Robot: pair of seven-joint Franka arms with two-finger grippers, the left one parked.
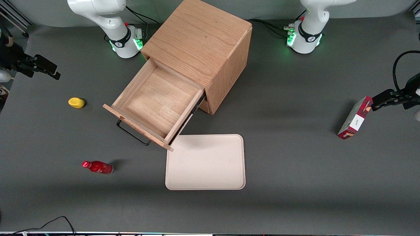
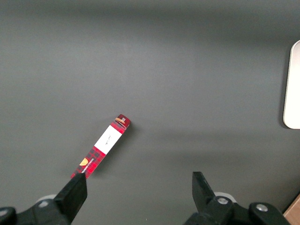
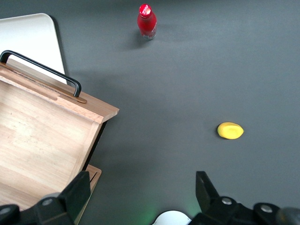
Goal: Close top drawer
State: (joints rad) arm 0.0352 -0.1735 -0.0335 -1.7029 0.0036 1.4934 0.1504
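Table [image 1: 295, 157]: dark grey matte surface fills your front view, edge to edge.
Light: soft, from overhead; you get faint blurred shadows beside the objects.
Cables [image 1: 49, 224]: black lead curls at the table edge nearest your front camera.
Frame [image 1: 13, 16]: metal rails at the working arm's end.

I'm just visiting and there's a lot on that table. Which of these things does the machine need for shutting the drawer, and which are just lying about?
Needed for the job:
- top drawer, pulled out and empty
- its black handle
- the tool, open, above the table beside the drawer

Just lying about:
- yellow object
- red bottle
- beige tray
- red box
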